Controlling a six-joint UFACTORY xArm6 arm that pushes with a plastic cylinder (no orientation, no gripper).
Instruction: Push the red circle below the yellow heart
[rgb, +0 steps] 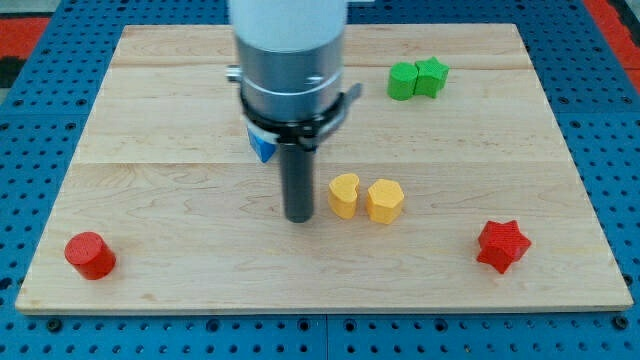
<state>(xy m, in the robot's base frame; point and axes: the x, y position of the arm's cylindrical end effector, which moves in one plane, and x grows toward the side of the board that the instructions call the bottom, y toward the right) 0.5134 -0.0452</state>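
**Seven blocks on the wooden bench**

The bench (180, 90) carries a red circle (90, 255) at the view's bottom left, a red star (502, 245) bottom right, a yellow heart (343, 195) close beside a yellow hexagon (385, 201) mid-board, two green blocks (417, 79) touching near the top, and a partly hidden blue block (262, 147)

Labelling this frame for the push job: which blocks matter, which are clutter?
Job:
red circle, bottom left
yellow heart, centre
my tip, just left of the heart

Clutter:
yellow hexagon
red star
two green blocks
blue block, partly hidden
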